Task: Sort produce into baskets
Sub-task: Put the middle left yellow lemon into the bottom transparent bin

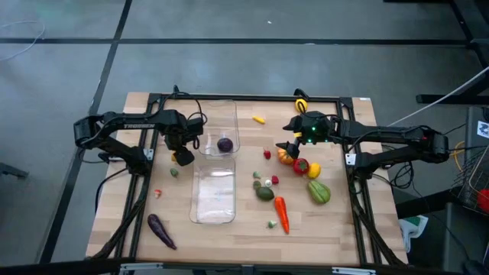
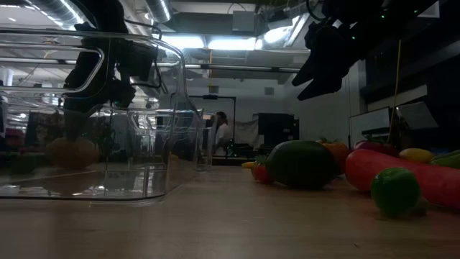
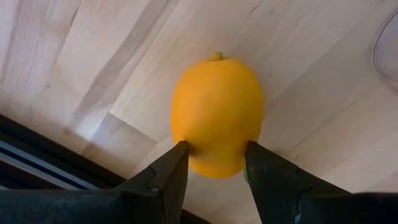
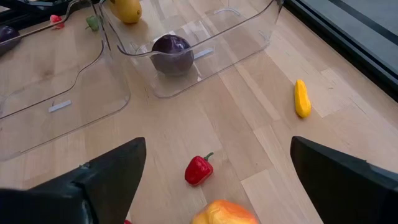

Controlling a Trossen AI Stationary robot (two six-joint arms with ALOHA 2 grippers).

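Note:
My left gripper (image 1: 182,156) points down just left of the two clear baskets and is shut on a yellow lemon (image 3: 216,115). The far basket (image 1: 219,114) holds one purple round piece (image 4: 172,53); the near basket (image 1: 214,208) lies end to end with it. My right gripper (image 4: 217,149) hangs open above the produce on the right, over a small red pepper (image 4: 199,169) and an orange-yellow fruit (image 4: 224,213). A carrot (image 1: 282,214), an avocado (image 1: 264,193) and a green fruit (image 1: 319,191) lie nearer the front. My left gripper pinches the lemon between its two fingers (image 3: 165,177), one on each side of its lower half (image 3: 186,140). The fingers come from above, pointing down. The stem tip points away from the fingers. Whether the lemon rests on the table or hangs clear, I cannot tell.
A purple aubergine (image 1: 161,231) lies at the front left. Small red (image 1: 157,193) and green (image 1: 174,173) pieces lie left of the near basket. A small yellow piece (image 4: 301,98) lies right of the far basket. A black frame (image 1: 244,97) borders the table.

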